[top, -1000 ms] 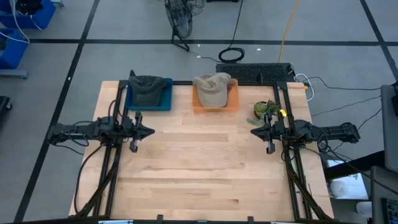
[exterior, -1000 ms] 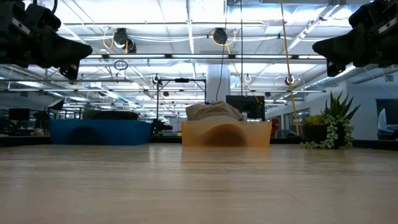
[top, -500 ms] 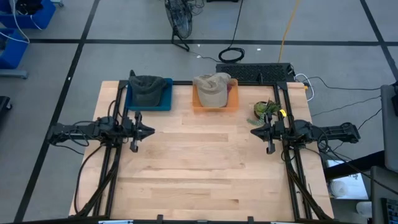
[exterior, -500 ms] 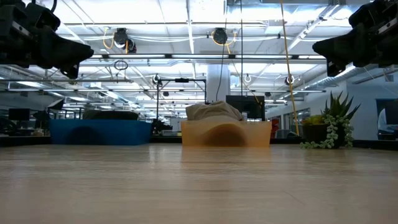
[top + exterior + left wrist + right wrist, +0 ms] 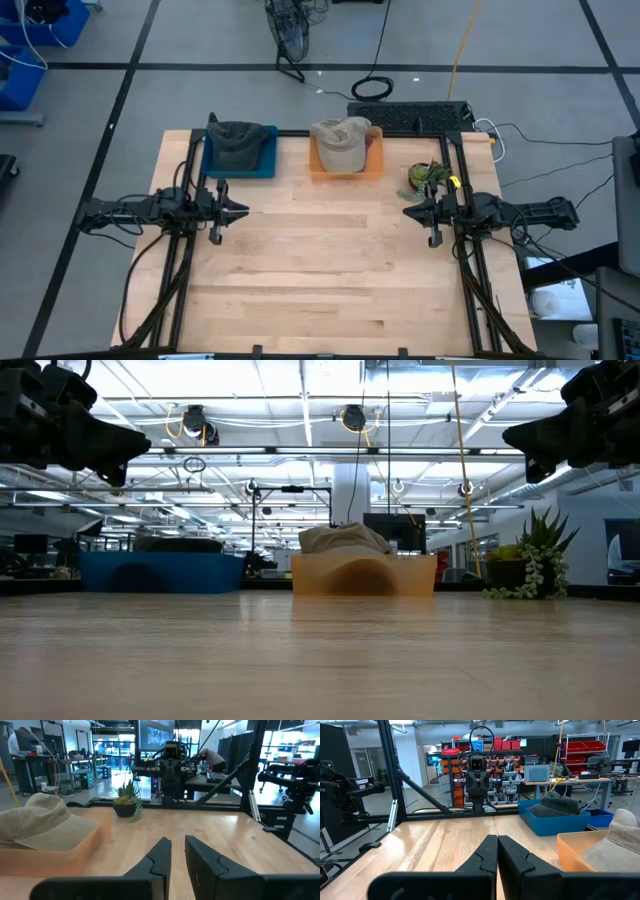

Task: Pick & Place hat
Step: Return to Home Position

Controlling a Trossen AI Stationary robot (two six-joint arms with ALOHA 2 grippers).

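The light wooden desk fills the middle of the high view. On each side of it one dark arm lies across the desk edge, the left arm on the left side and the right arm on the right side, and both point inward toward each other. At the far edge of the desk stand two bins side by side. The blue plastic bin is nearer to the left arm and the orange plastic bin is near the middle. A dark grey cap lies in the blue bin. A beige cap lies on top in the orange bin and rises above its rim. A small green potted plant stands on the desk just beside the right arm. The left hand hangs above the desk and holds nothing; its fingers stand a little apart, with a narrow gap. The right hand also hangs above the desk and is empty, with its fingers pressed together.
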